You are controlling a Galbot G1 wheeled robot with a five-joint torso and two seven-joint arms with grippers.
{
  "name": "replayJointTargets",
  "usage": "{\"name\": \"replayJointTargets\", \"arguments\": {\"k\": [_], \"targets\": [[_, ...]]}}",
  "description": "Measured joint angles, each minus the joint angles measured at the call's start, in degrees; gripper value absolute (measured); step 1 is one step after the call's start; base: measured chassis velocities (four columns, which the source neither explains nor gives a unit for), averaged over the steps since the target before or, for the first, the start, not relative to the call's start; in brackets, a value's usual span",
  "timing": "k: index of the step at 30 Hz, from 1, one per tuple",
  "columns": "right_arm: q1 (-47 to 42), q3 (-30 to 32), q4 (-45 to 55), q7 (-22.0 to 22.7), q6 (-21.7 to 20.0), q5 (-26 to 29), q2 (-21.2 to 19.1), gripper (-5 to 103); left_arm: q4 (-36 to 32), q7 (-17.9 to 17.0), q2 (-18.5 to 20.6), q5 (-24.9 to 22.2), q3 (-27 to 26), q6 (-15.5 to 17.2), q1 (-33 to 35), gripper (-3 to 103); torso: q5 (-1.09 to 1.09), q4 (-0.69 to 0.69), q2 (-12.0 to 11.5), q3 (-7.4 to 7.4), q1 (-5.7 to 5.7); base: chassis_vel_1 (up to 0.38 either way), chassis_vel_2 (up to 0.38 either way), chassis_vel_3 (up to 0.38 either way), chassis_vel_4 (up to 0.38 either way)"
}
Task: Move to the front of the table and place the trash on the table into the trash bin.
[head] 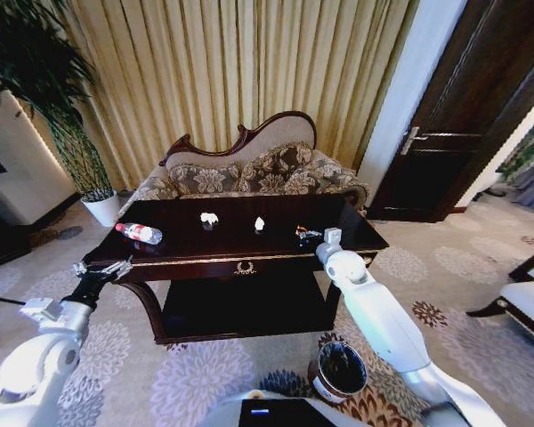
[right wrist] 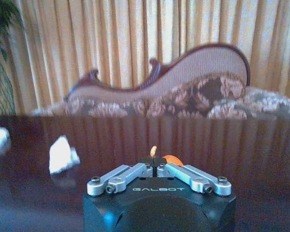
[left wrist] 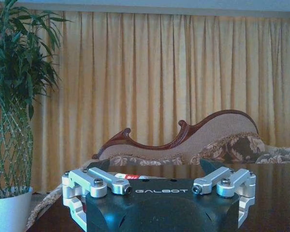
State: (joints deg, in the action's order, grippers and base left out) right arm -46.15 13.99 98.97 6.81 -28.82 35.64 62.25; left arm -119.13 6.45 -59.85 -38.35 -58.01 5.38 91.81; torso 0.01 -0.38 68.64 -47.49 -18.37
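We are parked at the front of the large dark glossy wooden desk [head: 249, 233] with gold trim, and the pick-up step is in hand. Our right claw [right wrist: 155, 163] has its fingers together on the small orange scrap [right wrist: 172, 159] near the desk's right end. Our left claw [left wrist: 157, 181] hovers at the left front corner, fingers apart, just short of the clear plastic bottle with the red label [head: 139, 233]. Two white crumpled scraps [head: 209, 218] lie mid-desk, well apart from both claws. The small round dark brown bin [head: 339, 372] with its black liner stands on the carpet by the desk's right leg; we cannot tell what it holds. Next, we judge, the right arm must lift clear, then swing down over that opening.
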Motion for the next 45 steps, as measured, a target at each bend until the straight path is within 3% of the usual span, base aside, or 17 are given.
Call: {"name": "replayJointTargets", "arguments": {"k": [6, 16, 45], "targets": [[-1.2, 5.2, 4.9, 0.0, 1.6, 2.7, -1.9, 0, 0.1, 0.0, -0.4, -0.1, 0.2, -0.7, 0.0, 100, 0.00, 0.00, 0.0, 0.00, 0.00, 0.000, 0.000, 0.000, 0.000], [-6.6, 11.2, 10.7, 0.0, 4.3, 2.2, -3.0, 0, 0.0, 0.0, -0.4, -0.2, 0.4, -0.9, -0.2, 100, 0.00, 0.00, 0.0, 0.00, 0.00, 0.000, 0.000, 0.000, 0.000], [-14.3, 13.1, 15.9, 0.0, 5.4, 0.7, -2.4, 0, -0.5, -0.1, -0.5, -0.8, 0.0, -0.8, -0.2, 100, -0.01, 0.00, 0.0, 0.00, 0.00, 0.038, -0.038, -0.041, 0.037]]}}
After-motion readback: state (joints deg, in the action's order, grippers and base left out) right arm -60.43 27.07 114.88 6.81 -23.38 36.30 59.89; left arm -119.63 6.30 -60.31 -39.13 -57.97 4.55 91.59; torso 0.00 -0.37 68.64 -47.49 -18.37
